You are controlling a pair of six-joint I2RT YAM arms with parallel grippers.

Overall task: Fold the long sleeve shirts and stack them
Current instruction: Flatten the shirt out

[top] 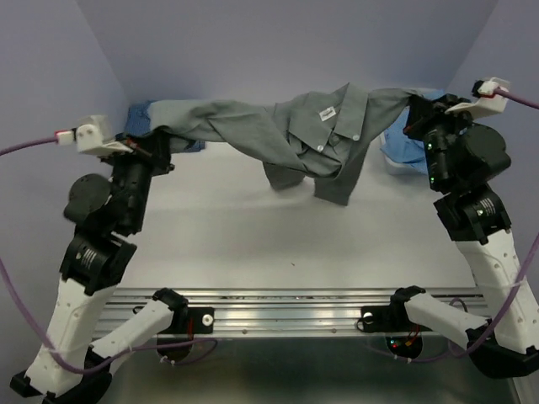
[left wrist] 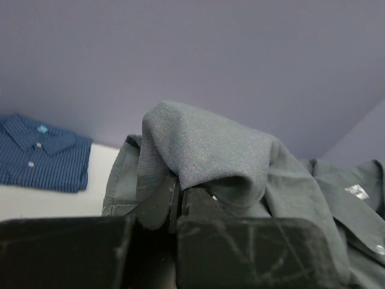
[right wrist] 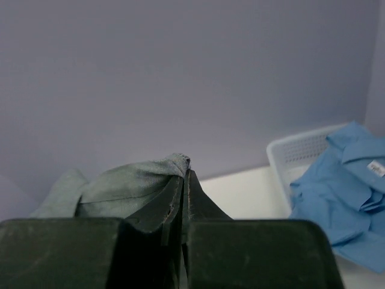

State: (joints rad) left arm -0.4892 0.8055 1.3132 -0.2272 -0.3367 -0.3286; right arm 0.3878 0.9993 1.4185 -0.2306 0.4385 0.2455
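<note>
Grey shirt [top: 312,135] hangs stretched over table [top: 236,244] between both arms. Left gripper [left wrist: 178,200] clamped on one end, right gripper [right wrist: 185,188] clamped on other. Light blue shirt [right wrist: 343,192] in basket [right wrist: 290,150]; dark blue shirt [left wrist: 42,153] on table.

Robotics lab cell, plain lilac walls [top: 253,50], white table [top: 236,240], aluminium rail [top: 286,305]

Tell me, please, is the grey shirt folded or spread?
Neither: the grey shirt hangs bunched and twisted between the left gripper and right gripper, its middle drooping toward the table.
</note>
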